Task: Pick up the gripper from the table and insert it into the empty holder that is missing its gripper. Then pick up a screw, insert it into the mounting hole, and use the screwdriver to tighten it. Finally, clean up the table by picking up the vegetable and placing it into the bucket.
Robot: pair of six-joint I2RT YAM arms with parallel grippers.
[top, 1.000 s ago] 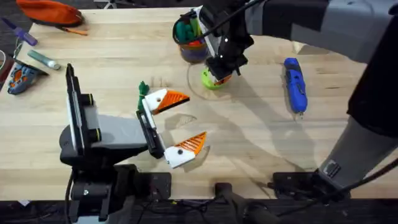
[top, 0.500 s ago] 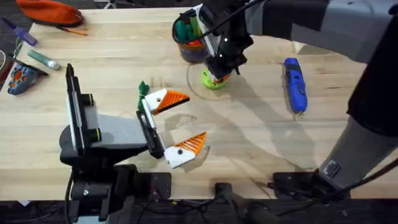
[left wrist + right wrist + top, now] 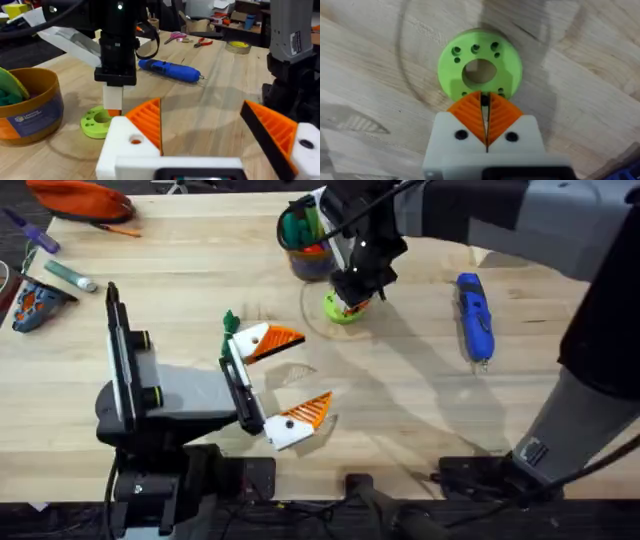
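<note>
1. Right gripper (image 3: 485, 107) pinched almost shut on a small dark screw (image 3: 484, 100), poised just over the rim of the green disc (image 3: 480, 70).
2. Left gripper (image 3: 288, 380) spread wide open, low over the table (image 3: 420, 395), both orange fingertips (image 3: 149, 122) mounted on white holders.
3. Dark-green vegetable (image 3: 230, 321) lying just beside the left gripper's far finger.
4. Bucket (image 3: 306, 242) standing near the disc, coloured pieces inside.
5. Blue screwdriver (image 3: 475, 317) lying well apart, to the right.
</note>
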